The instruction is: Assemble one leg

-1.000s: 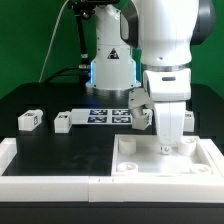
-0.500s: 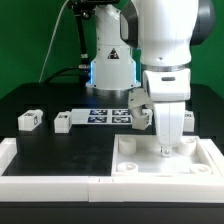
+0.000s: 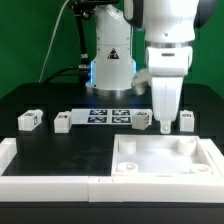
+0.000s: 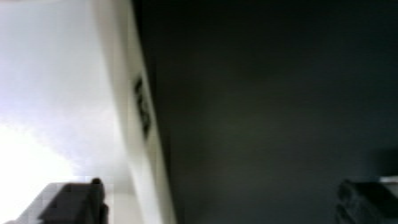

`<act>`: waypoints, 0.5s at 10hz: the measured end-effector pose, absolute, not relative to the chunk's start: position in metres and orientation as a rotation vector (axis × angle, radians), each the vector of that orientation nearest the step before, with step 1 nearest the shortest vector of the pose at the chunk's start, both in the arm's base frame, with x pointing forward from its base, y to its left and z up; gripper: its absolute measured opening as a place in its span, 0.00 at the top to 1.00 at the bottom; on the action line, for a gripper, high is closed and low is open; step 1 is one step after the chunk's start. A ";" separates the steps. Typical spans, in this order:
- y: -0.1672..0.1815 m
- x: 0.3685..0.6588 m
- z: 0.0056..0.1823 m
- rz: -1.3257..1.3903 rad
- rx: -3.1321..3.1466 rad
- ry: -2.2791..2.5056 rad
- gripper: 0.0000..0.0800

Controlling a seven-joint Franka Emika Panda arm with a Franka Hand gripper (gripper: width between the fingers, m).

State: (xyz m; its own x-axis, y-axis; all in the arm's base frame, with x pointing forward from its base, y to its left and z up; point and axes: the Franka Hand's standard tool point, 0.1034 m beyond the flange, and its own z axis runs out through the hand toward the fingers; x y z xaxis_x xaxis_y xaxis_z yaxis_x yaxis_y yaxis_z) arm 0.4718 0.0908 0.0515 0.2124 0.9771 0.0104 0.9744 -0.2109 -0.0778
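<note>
Several white legs with square tags stand in a row on the black table: one (image 3: 29, 120) at the exterior view's far left, one (image 3: 62, 122) beside it, one (image 3: 142, 121) and one (image 3: 186, 121) behind the large white panel (image 3: 165, 160). My gripper (image 3: 165, 124) hangs between the last two, above the panel's back edge. In the wrist view my gripper (image 4: 226, 200) is open and empty, its fingers (image 4: 71, 203) far apart, with the panel's edge (image 4: 71, 110) and dark table below. No leg shows in the wrist view.
The marker board (image 3: 105, 116) lies behind the legs in front of the arm's base (image 3: 110, 70). A white raised border (image 3: 50, 180) runs along the table's front and left side.
My gripper has risen from low on the panel's back part to above its back edge. The leg behind the panel now shows beside it.
</note>
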 end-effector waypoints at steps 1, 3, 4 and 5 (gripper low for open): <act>0.089 0.465 0.063 0.104 -2.437 -1.875 0.19; 0.089 0.466 0.061 0.101 -2.469 -1.832 0.19; 0.089 0.466 0.061 0.101 -2.468 -1.834 0.19; 0.089 0.466 0.061 0.104 -2.561 -1.701 0.19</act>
State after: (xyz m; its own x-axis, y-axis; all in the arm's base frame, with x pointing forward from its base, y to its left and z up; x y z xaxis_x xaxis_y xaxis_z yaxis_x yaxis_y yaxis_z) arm 0.4660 0.0894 0.0611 0.3871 0.9218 -0.0202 0.9174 -0.3873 -0.0918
